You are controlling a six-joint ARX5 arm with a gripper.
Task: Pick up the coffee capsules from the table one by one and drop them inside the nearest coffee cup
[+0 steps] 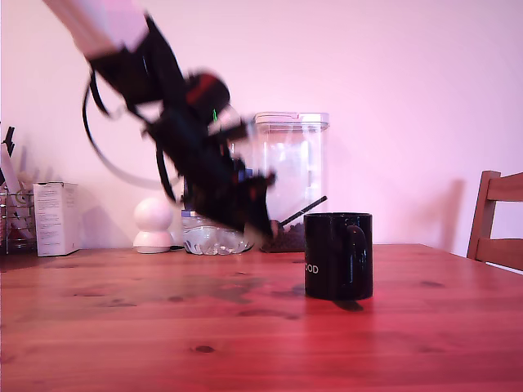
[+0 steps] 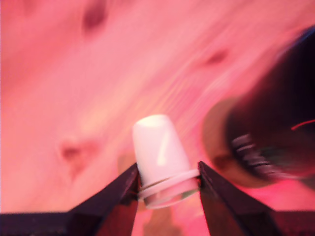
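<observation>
The arm slants down from the upper left of the exterior view, blurred, and its gripper hangs above the table near the centre of the frame. It is just to the exterior view's left of the black coffee cup, about level with the cup's rim. In the wrist view the 2 dark fingers are closed on 1 coffee capsule. They pinch it at its flanged rim from both sides, with its narrower flat end pointing away from the camera. It looks pale under the pink light and is held clear of the wood. The cup shows beside it there, blurred, with white lettering on its wall. In the exterior view the cup stands upright right of centre, handle toward the camera, with "OOD" low on its left side. Behind it a clear container holds dark beans at its bottom. A white box stands at the far left, and a chair back shows at the right edge.
</observation>
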